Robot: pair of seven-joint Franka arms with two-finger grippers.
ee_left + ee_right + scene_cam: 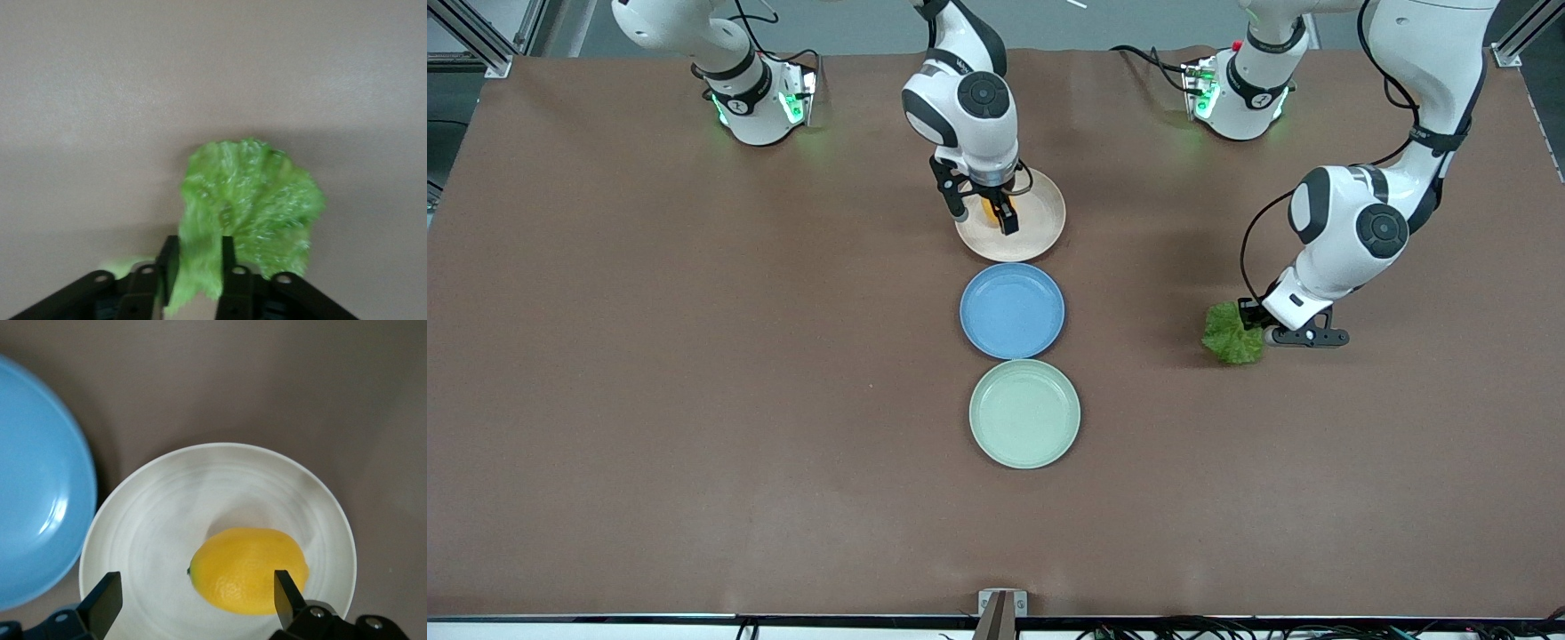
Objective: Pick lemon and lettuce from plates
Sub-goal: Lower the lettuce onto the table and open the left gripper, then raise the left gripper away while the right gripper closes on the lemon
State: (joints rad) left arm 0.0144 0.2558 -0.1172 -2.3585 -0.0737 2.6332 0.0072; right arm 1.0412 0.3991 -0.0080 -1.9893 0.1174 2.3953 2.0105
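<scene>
The lemon [989, 206] [248, 570] lies on the beige-cream plate [1042, 220] [167, 513]. My right gripper [983, 213] [197, 597] hangs low over this plate, open, with the lemon between its spread fingers and closer to one of them. The lettuce [1232, 333] [257, 207] lies on the bare table toward the left arm's end, off the plates. My left gripper [1261, 331] [198, 257] is down at the table, open, and the leaf's paler stem end lies loosely between its fingers. The mint green plate [1024, 413] holds nothing.
A blue plate [1011, 311] [33, 507] sits between the cream plate and the mint plate, nearer the front camera than the cream one. The brown table [694, 356] spreads wide toward the right arm's end.
</scene>
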